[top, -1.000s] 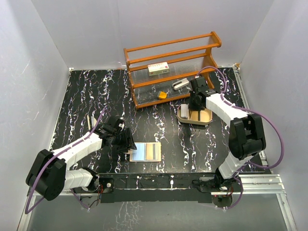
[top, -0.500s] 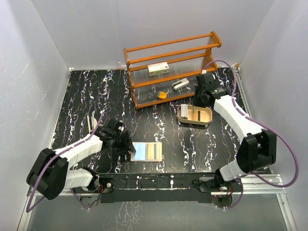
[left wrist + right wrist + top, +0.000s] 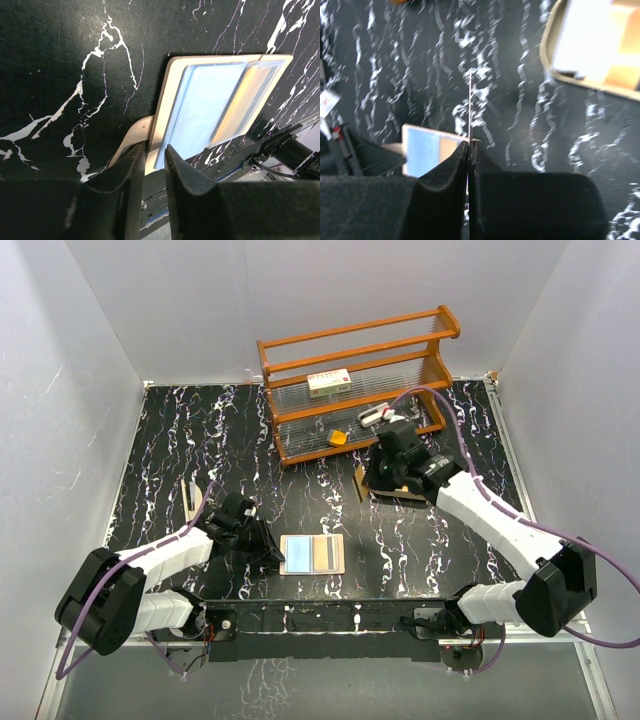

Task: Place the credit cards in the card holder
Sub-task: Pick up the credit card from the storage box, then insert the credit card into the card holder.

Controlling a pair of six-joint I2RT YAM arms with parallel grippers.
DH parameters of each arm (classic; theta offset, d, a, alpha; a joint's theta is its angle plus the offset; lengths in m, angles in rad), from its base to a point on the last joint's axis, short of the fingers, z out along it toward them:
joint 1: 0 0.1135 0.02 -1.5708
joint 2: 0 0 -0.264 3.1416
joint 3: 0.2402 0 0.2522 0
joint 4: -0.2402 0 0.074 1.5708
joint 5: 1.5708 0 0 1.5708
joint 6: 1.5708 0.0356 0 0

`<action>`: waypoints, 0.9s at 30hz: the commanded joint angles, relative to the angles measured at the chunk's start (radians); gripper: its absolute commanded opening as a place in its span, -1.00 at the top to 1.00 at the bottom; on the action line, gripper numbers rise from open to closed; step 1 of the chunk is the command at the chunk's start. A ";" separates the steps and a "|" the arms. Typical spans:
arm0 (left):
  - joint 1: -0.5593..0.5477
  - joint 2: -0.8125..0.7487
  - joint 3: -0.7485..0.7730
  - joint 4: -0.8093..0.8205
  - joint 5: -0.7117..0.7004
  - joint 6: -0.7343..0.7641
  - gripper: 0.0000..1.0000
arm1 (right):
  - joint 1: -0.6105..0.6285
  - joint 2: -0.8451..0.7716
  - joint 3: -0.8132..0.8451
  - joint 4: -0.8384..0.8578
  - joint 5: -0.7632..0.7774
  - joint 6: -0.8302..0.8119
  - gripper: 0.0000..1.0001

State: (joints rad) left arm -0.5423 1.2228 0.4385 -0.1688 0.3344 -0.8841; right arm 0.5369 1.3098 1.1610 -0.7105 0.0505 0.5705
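Observation:
The card holder (image 3: 312, 553) lies open on the black marbled table, showing a blue pocket and a tan pocket (image 3: 220, 105). My left gripper (image 3: 268, 546) sits at its left edge, its jaws drawn in on the tan rim and flap (image 3: 134, 142). My right gripper (image 3: 368, 480) hangs above the table left of the tray, shut on a thin credit card (image 3: 470, 105) held upright and seen edge-on. That card shows brownish in the top view (image 3: 359, 483). From the right wrist the card holder (image 3: 432, 149) lies below and beyond the card.
A beige oval tray (image 3: 551, 47) with pale flat pieces inside lies under my right arm. The wooden rack (image 3: 355, 360) at the back carries a white box (image 3: 329, 382), an orange block (image 3: 339, 437) and a silver item (image 3: 372, 415). A pale narrow strip (image 3: 189, 502) lies at the left.
My right arm has swung from above the tray leftward and nearer, carrying the card. The left jaws have narrowed onto the card holder's edge, and the card holder has shifted slightly right.

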 commanded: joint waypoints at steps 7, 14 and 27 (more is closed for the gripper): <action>-0.001 -0.029 -0.047 -0.008 0.006 -0.055 0.77 | 0.306 -0.022 -0.135 0.257 0.013 0.229 1.00; -0.001 -0.019 -0.050 0.010 0.015 -0.065 1.00 | 0.482 0.083 -0.145 0.316 0.070 0.275 1.00; -0.002 -0.050 -0.077 0.002 -0.020 -0.085 1.00 | 0.517 0.166 -0.202 0.385 0.071 0.309 1.00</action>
State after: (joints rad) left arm -0.5426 1.1885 0.3832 -0.1284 0.3439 -0.9623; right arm 1.0473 1.4876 0.9703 -0.4084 0.0994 0.8566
